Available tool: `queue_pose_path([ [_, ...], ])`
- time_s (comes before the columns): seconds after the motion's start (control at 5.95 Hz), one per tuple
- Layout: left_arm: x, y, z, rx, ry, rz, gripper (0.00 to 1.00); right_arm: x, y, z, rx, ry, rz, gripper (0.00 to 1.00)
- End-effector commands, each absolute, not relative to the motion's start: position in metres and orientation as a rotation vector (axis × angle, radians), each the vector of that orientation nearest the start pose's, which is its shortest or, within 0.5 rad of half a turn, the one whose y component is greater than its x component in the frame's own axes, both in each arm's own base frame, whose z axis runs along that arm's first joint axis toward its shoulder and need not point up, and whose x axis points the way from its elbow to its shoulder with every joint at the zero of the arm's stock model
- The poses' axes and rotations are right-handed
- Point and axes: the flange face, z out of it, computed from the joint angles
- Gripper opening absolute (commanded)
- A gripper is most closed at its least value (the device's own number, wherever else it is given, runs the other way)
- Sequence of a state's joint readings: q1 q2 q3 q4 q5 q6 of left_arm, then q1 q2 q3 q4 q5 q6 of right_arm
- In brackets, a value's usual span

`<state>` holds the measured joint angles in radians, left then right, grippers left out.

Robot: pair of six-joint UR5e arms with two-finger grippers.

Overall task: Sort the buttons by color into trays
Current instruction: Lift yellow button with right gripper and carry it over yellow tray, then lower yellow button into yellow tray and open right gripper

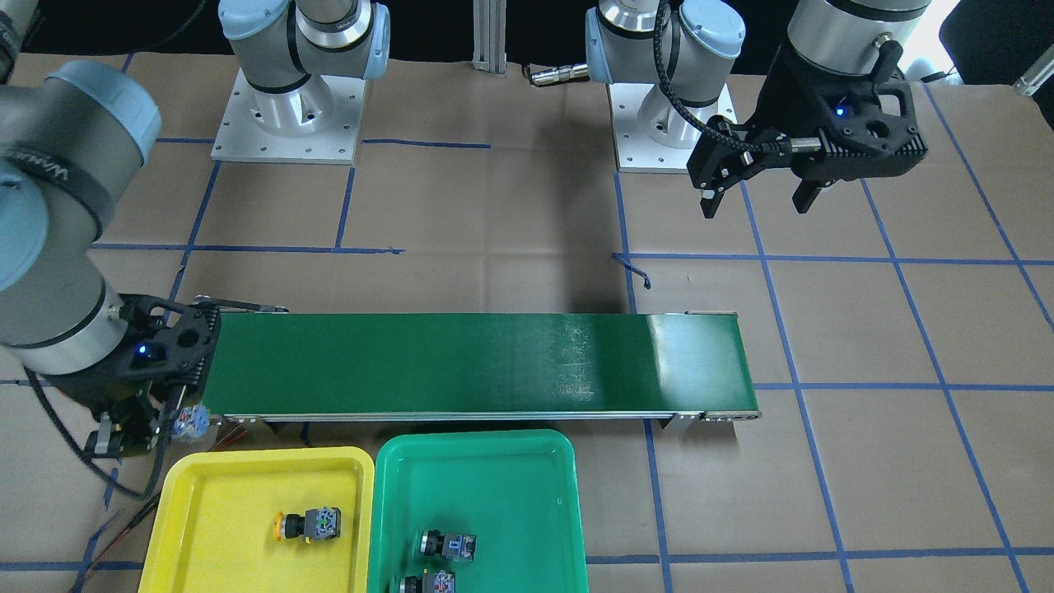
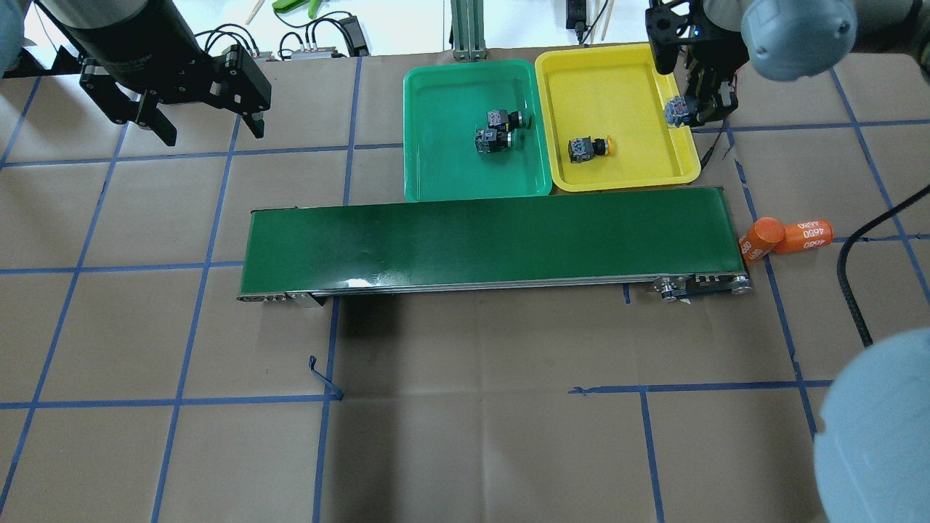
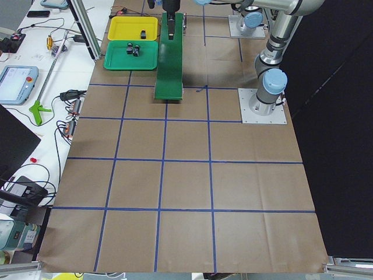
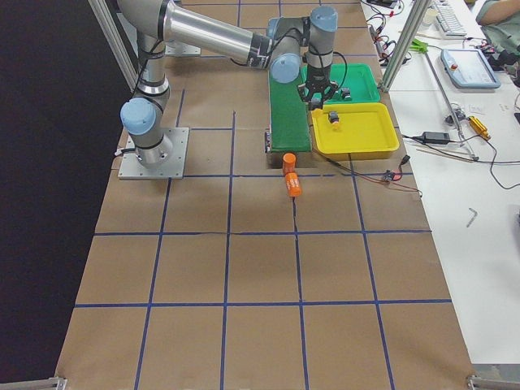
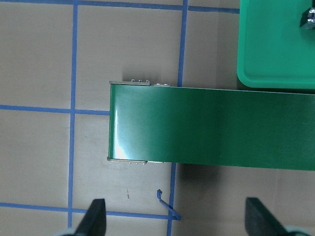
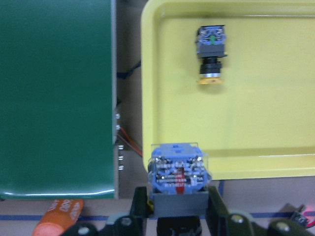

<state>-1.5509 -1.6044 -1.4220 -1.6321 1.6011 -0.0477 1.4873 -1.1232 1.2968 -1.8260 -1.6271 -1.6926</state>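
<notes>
Clamping the button at lower centre, the right gripper likely needed to cross the yellow tray rim before releasing, the left gripper idle, fingers apart

The table is showing brown with a blue grid, the belt dark green. The yellow tray and green tray are showing plain, the cylinders orange with white digits.

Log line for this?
right gripper: shut on button at yellow tray rim | left gripper: open | green tray: two buttons | yellow tray: one button
</notes>
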Motion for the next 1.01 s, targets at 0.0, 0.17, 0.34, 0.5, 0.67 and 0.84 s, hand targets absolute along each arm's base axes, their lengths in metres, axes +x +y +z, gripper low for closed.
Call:
queue_pose_path([
  [0.0, -0.120, -0.511, 0.538, -0.106, 3.109, -0.084, 0.98, 0.075, -0.772, 0.355, -2.311, 2.218, -0.131, 0.10],
  [0.17, -0.120, -0.512, 0.539, -0.106, 3.109, -0.089, 0.98, 0.077, -0.797, 0.331, -2.301, 2.209, -0.157, 0.10],
  [0.34, -0.120, -0.512, 0.539, -0.106, 3.110, -0.089, 0.98, 0.082, -0.808, 0.289, -2.274, 2.184, -0.141, 0.11],
  [0.5, -0.119, -0.512, 0.538, -0.109, 3.109, -0.087, 0.98, 0.089, -0.819, 0.247, -2.251, 2.161, -0.195, 0.32],
  [0.67, -0.119, -0.512, 0.539, -0.109, 3.110, -0.089, 0.98, 0.096, -0.821, 0.229, -2.204, 2.115, -0.256, 0.99],
  [0.84, -0.120, -0.512, 0.539, -0.106, 3.110, -0.089, 0.98, 0.095, -0.820, 0.239, -2.208, 2.134, -0.255, 1.00],
])
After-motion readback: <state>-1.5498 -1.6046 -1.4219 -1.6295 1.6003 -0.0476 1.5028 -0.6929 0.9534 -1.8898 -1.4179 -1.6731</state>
